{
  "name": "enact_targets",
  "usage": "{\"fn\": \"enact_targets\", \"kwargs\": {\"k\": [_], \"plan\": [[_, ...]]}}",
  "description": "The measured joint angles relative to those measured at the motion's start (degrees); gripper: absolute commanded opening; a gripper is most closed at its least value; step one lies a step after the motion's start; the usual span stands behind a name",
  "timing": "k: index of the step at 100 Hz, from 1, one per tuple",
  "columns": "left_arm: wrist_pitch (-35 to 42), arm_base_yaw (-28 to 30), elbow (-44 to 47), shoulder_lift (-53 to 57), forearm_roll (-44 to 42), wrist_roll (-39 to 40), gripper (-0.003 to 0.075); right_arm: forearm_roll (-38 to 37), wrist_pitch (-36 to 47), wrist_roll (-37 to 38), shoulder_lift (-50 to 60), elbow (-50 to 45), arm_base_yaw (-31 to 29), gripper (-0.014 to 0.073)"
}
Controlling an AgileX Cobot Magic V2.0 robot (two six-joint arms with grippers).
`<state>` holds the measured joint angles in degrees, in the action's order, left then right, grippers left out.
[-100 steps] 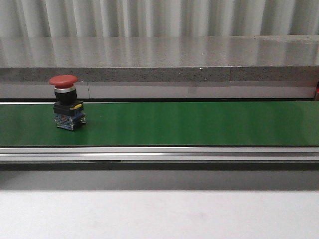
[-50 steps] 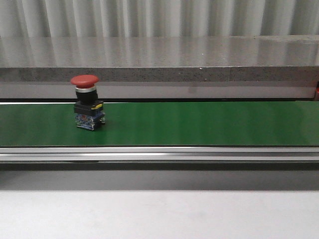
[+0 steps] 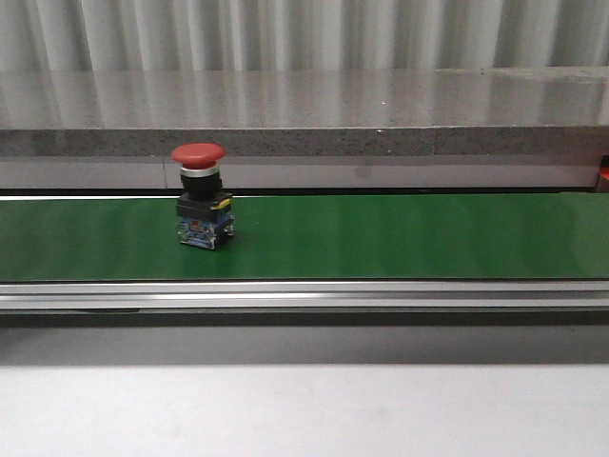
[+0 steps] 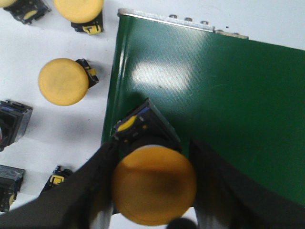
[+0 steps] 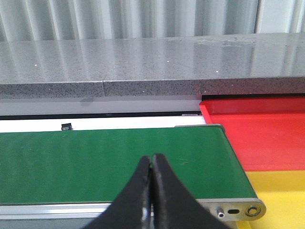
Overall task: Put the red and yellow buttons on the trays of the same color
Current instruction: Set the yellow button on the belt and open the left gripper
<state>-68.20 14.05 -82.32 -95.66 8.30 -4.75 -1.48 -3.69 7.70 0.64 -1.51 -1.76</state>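
Backdrop, front view: we see a corrugated grey wall [image 3: 304, 33] behind a speckled grey stone ledge [image 3: 304, 114], and a pale table surface [image 3: 304, 409] nearest the camera.
Belt, front view: a green conveyor belt [image 3: 400, 236] runs across the whole width, with a metal rail [image 3: 304, 295] along its near edge.
Red button, front view: we find one red button [image 3: 201, 208] standing upright on the belt, left of the middle; its red mushroom cap is on top, with a black collar and a blue base with a yellow tab below.
Arms, front view: we see neither gripper here.
Left gripper, left wrist view: the left gripper [image 4: 153, 179] is holding a yellow button [image 4: 153, 183], one dark finger on each side of its body, the yellow cap facing the camera.
Position, left wrist view: the held button is over the edge of the belt's end.
Spare buttons, left wrist view: on the white table beside the belt we count several more; one yellow-capped button [image 4: 63, 81] lies near the belt edge, another [image 4: 80, 9] is partly cut off by the frame, and dark blocks at the frame edge are too cropped for us to identify.
Right gripper, right wrist view: the right gripper [image 5: 151, 191] has its two dark fingers pressed together with nothing between them, over the other end of the green belt.
Trays, right wrist view: a red tray [image 5: 262, 133] sits just beyond the belt's end, and a yellow tray [image 5: 281, 191] adjoins it on the nearer side.
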Motion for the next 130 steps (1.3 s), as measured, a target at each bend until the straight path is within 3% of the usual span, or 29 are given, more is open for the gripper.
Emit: {"fn": "enact_targets", "kwargs": {"k": [35, 59, 88, 100, 120, 130], "plan": [[0.51, -0.44, 1.09, -2.14, -0.1, -0.07, 0.0248, 0.0, 0.0, 0.0, 0.0, 0.0, 0.0, -0.0066], [0.52, -0.44, 1.14, -4.17, 0.62, -0.12, 0.0544, 0.0, 0.0, 0.0, 0.0, 0.0, 0.0, -0.0066], [4.73, -1.28, 1.14, -1.09, 6.78, -4.2, 0.0542, 0.0, 0.0, 0.0, 0.0, 0.0, 0.0, -0.0066], [8.26, -4.24, 2.88, 3.48, 7.5, -6.16, 0.0437, 0.0, 0.0, 0.0, 0.0, 0.0, 0.0, -0.0066], [16.47, -10.94, 11.55, 12.8, 7.39, -7.47, -0.0024, 0.0, 0.0, 0.0, 0.0, 0.0, 0.0, -0.0066], [20.21, -13.58, 16.34, 17.58, 7.39, -7.9, -0.002, 0.0, 0.0, 0.0, 0.0, 0.0, 0.0, -0.0066]]}}
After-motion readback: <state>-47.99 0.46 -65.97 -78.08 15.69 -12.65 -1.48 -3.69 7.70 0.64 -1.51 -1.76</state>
